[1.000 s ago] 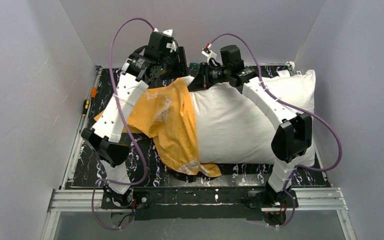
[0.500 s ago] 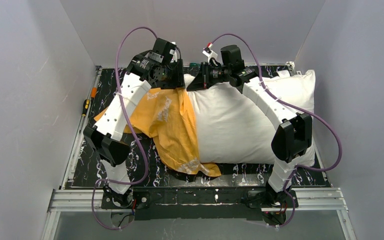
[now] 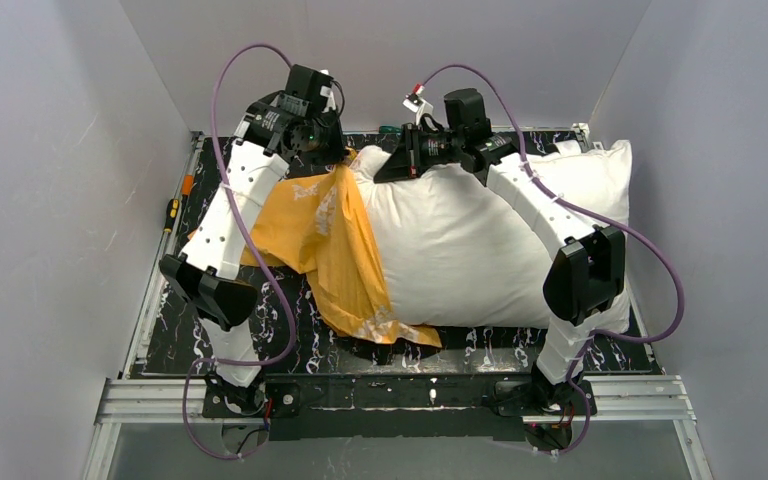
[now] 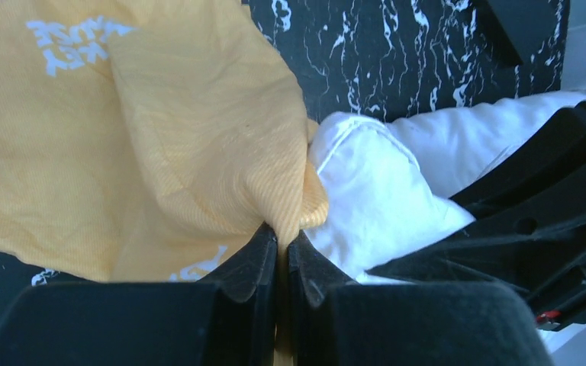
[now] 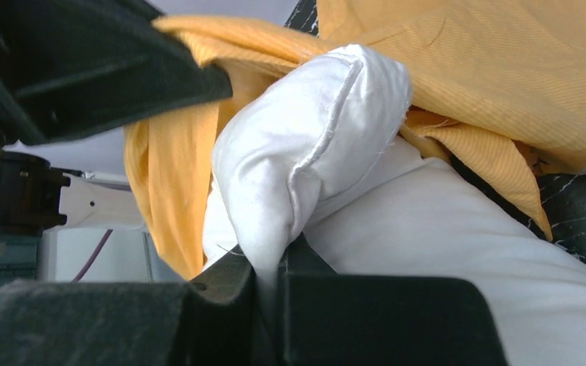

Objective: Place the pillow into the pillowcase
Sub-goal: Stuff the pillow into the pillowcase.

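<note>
While the pillow (image 3: 480, 250) lies lengthwise across the middle and right of the black marbled desk (image 3: 480, 345), the orange pillowcase (image 3: 325, 235) is draped against its left end, crumpled and spilling down toward the near edge of the desk. Most of the pillow is bare; only its left end sits under or behind orange cloth.

At the far left corner of the pillow both arms meet. The left end effector (image 4: 282, 236) has its fingers pressed together on a fold of the pillowcase, with orange cloth bunched up right at the tips. White lettering shows on the cloth in the left wrist view, near the top left and again low down by the fingers. Just beside that pinched fold sits the white corner of the pillow.

The right end effector (image 5: 271, 267) is clamped on that pillow corner. Its fingers grip the seamed white cloth, which bulges up above them, and orange cloth wraps over and behind the corner. The two end effectors are close together, the left one's dark body filling the upper left of the right wrist view.

Purple cables (image 3: 222, 110) loop over each arm. A screwdriver (image 3: 172, 212) with an orange and black handle lies off the desk's left edge.
</note>
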Available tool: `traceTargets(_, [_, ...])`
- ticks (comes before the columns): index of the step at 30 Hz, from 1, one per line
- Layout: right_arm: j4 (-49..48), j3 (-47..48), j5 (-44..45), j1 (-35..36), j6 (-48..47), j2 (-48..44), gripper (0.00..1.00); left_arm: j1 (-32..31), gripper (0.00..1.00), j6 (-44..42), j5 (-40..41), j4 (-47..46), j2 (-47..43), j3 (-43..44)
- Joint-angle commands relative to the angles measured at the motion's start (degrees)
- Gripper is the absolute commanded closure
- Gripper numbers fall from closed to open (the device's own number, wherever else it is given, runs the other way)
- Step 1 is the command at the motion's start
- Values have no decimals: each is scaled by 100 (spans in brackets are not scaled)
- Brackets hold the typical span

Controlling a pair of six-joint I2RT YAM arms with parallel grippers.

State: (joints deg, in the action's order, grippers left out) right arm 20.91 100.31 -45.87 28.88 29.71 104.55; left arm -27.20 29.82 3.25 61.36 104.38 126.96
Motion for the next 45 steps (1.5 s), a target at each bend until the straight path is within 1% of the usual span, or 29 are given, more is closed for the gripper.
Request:
traceTargets(1, [136,382,-1122,154,-423,-224,99,127,99,-146,105,-745,-225,523])
traceTargets(4, [260,545,-1454,458,-560,-161,99,127,97,-139,-286,-1258,-87,687])
traceTargets(7, [181,593,-1669,876,-573,-105,99,123,95,-114,-891,-1647,54,788])
traceTargets(9, [111,620,-1740,1060,-541,-49,99,127,100,-108,-1213,-1754,168,981])
traceTargets(13, [-177,533,-1888,1188,-339,118,99,123,100,162,-1843,-2186,213,1116])
traceTargets(16, [-472,469,-1871,1171,-101,338,99,120,100,452,-2356,-2761,52,925])
traceTargets(18, [-845,479,-1747,1102,286,500,99,119,100,666,-2659,-3011,-84,806])
traceTargets(20, [-1198,497,-1422,952,722,644,99,104,100,793,-2894,-3050,-238,732])
traceTargets(22, [-1682,421,-1211,762,1319,741,99,38,100,797,-2959,-3100,-479,504])
traceTargets(26, [-3281,61,-949,533,2738,869,99,-244,100,803,-2937,-3550,-1054,-411])
traceTargets(29, [-4547,-289,-787,380,3831,978,99,-560,100,688,-2927,-3629,-1304,-792])
traceTargets(31, [-5089,-451,-655,288,4322,1054,99,-825,100,564,-2906,-3708,-1406,-901])
traceTargets(32, [-5197,-498,-580,260,4438,1101,99,-963,100,542,-2906,-3805,-1437,-942])
traceTargets(36, [-5376,-473,-347,198,4830,1281,99,-1449,100,854,-2984,-4276,-1271,-776])
traceTargets(39, [-5471,-404,-156,164,5106,1323,99,-1811,100,896,-3210,-4327,-867,-225])
traceTargets(42, [-4711,-302,96,47,4786,1202,99,-2188,100,833,-3454,-4330,-488,324])
traceTargets(45, [-3578,-265,429,-152,4044,1041,99,-2544,100,528,-3510,-4306,-325,574])
